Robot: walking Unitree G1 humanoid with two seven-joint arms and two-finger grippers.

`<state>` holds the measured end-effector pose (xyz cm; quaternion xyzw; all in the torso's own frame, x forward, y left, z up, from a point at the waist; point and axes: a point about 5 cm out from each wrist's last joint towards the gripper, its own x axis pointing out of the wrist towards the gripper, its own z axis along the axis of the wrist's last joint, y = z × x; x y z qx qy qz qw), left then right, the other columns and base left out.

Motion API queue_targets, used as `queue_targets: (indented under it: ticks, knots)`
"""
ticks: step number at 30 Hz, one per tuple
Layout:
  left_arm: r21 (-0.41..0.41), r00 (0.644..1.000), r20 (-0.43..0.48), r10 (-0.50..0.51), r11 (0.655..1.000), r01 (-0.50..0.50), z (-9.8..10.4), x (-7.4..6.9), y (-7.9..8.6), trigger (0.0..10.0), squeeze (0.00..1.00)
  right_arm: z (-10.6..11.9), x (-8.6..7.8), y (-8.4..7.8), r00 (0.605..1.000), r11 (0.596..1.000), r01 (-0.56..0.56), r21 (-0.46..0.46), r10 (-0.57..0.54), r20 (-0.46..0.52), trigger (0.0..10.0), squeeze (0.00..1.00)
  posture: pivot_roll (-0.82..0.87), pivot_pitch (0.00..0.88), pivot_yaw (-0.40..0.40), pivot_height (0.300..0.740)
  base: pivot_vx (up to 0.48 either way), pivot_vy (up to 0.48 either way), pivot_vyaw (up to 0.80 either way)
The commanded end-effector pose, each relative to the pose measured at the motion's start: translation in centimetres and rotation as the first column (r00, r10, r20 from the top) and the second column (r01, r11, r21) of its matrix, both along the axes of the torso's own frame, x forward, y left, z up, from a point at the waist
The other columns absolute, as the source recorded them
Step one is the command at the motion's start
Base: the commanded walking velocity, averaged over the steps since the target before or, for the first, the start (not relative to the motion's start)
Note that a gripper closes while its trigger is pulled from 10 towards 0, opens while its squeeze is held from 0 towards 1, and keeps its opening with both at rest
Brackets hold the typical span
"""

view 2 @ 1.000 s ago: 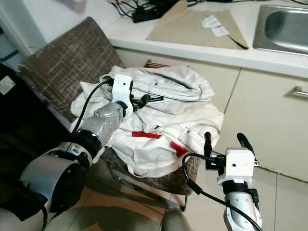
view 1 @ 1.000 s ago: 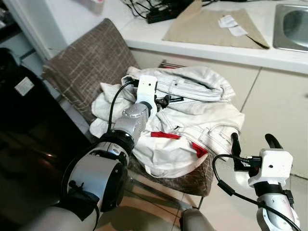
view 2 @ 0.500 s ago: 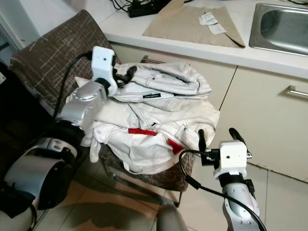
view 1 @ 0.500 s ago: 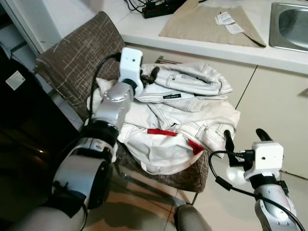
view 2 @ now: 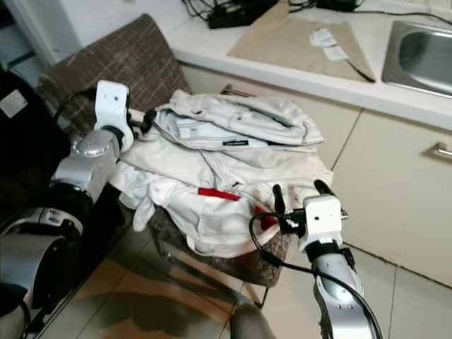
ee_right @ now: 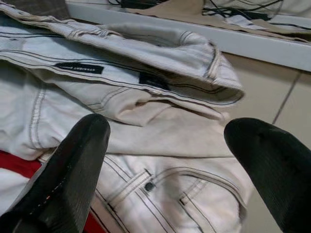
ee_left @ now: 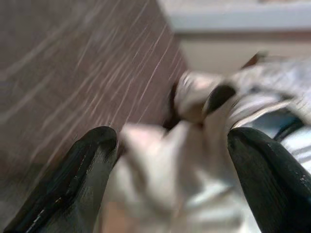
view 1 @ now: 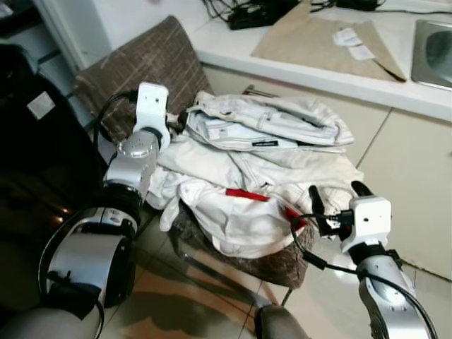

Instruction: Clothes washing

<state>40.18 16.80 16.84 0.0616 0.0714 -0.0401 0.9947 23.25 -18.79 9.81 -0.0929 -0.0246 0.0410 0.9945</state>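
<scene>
On the brown woven chair [view 1: 145, 67] beside the white counter [view 1: 296, 67] lies a rumpled pile of white stitched clothes [view 1: 261, 169], a red strip showing in its folds. The left gripper [view 1: 176, 126] reaches the pile's far-left edge, fingers apart around a fold of cloth. The right gripper [view 1: 332, 201] hovers at the pile's right edge, fingers spread wide
</scene>
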Motion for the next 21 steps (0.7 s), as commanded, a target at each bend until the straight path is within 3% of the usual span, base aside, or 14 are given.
queue_targets:
  ticks: [1,3,5,7,10,21]
  knots:
    - [-0.041,0.999,-0.039,0.002,0.999,-0.004,-0.7,0.0,-0.5,10.0,0.0,0.0,-0.4,-0.4,1.0,1.0,0.012,-0.006,-0.012,-0.009,10.0,0.0,-0.43,0.039,0.086,0.74,0.0,0.0,0.0]
    - [-0.142,0.998,-0.057,-0.017,0.99,0.009,-0.7,0.1,-1.6,10.0,0.0,0.1,-0.8,-0.8,1.0,1.0,0.022,-0.013,-0.022,-0.01,10.0,0.0,-0.45,0.051,0.087,0.74,0.0,0.0,0.0]
    - [-0.172,0.998,-0.058,-0.022,0.985,0.012,-0.7,0.2,-1.9,10.0,0.0,0.1,-0.9,-0.8,1.0,1.0,0.024,-0.015,-0.024,-0.01,10.0,0.0,-0.45,0.052,0.088,0.74,0.0,0.0,0.0]
    - [-0.293,0.997,-0.069,-0.037,0.956,0.015,-0.5,0.3,-2.7,10.0,0.0,0.1,-1.2,-1.1,0.999,0.999,0.035,-0.02,-0.036,-0.011,10.0,0.0,-0.47,0.057,0.09,0.74,0.0,0.0,0.0]
    - [-0.37,0.995,-0.044,-0.089,0.927,0.067,0.2,0.5,-4.2,10.0,0.0,0.2,-1.6,-1.6,0.998,0.998,0.059,-0.026,-0.059,-0.01,10.0,0.0,-0.49,0.064,0.1,0.74,0.0,0.0,0.0]
    - [-0.342,0.989,0.002,-0.145,0.93,0.137,1.1,0.6,-5.6,10.0,0.0,0.1,-1.6,-1.6,0.998,0.998,0.067,-0.023,-0.067,-0.015,10.0,0.0,-0.49,0.06,0.106,0.74,0.0,0.0,0.0]
